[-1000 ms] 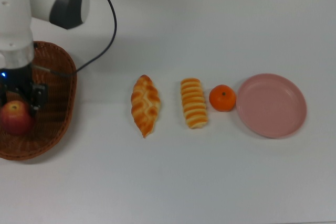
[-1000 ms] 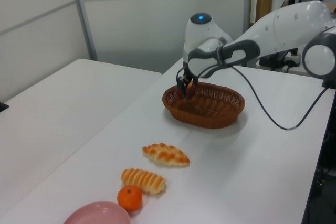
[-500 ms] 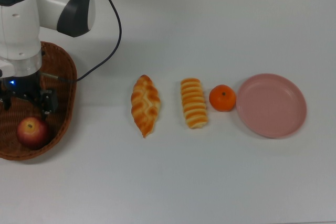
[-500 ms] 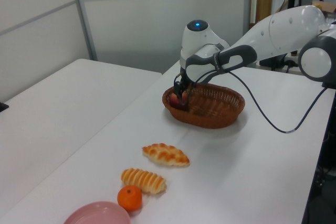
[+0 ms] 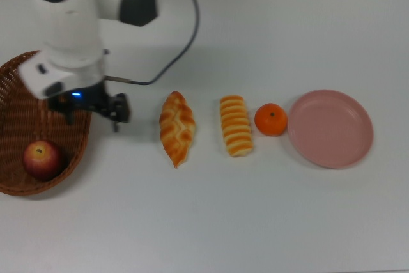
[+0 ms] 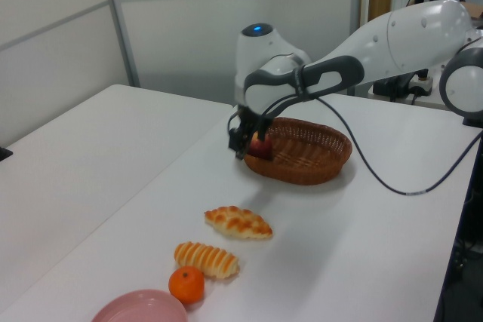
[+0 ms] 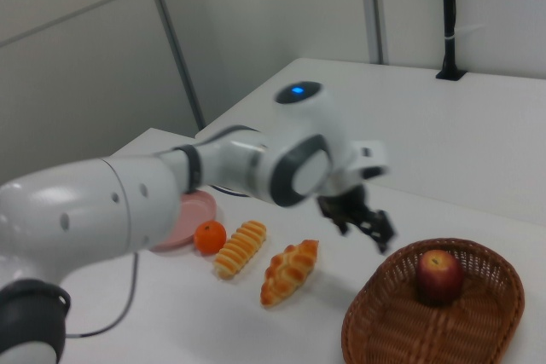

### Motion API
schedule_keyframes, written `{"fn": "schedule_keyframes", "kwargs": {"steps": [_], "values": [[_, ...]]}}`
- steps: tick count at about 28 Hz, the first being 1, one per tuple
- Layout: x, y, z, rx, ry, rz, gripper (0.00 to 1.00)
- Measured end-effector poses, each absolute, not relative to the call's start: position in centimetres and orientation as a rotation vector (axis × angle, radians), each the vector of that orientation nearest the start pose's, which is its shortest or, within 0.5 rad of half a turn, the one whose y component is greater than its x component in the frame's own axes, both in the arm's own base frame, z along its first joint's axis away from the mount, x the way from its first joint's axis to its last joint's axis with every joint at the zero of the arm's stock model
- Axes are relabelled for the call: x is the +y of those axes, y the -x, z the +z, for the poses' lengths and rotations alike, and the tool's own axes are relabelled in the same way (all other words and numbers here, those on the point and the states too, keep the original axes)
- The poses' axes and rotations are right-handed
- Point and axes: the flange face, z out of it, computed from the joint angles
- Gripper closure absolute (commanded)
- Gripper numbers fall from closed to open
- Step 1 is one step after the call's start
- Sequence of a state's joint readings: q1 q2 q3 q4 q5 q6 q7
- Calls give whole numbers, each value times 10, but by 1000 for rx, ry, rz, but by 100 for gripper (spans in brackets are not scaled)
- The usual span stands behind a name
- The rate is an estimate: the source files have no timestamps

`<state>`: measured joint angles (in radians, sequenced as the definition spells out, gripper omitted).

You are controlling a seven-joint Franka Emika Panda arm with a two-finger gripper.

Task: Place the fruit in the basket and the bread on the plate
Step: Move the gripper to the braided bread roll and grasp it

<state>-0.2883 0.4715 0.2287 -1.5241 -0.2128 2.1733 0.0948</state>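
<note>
White table (image 5: 211, 222), set against pale panelled walls in the left view and the right view. Contents as the top view shows them, left to right:

Basket (image 5: 13, 177): brown wicker, oval, at the top view's left edge, partly cut off by it.

Apple (image 5: 42, 159): red-yellow, lying inside the basket toward its near rim. In the right view it sits on the basket floor (image 7: 439, 275); in the left view it shows red behind the fingers (image 6: 260, 146).

Arm (image 5: 70, 23): white, with a blue light on top, reaching in from the top view's upper left; a black cable (image 5: 185, 43) trails from it across the table.

Gripper (image 5: 96, 110): black, hanging above the basket's right rim and the bare table just beside it, between the basket and the braided loaf. Empty; the claw is spread wide open.

Braided loaf (image 5: 177, 128): golden, leaf-shaped with pointed ends, lying on the table well apart from the basket.

Ridged loaf (image 5: 236, 125): oblong, crosswise ridges, parallel to the braided loaf and near it, apart.

Tangerine (image 5: 271, 119): bright orange, just beside the ridged loaf and touching or nearly touching the plate's rim.

Plate (image 5: 330, 128): round, pale pink, raised rim, nothing on it, at the right end of the row.
</note>
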Motion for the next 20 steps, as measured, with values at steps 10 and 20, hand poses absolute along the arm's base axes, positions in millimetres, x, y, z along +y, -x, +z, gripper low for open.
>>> {"fn": "schedule_keyframes", "kwargs": {"steps": [10,20], "values": [[92,-687,400,17,3193,-216,0],[128,-673,379,-16,3212,-145,0]]}}
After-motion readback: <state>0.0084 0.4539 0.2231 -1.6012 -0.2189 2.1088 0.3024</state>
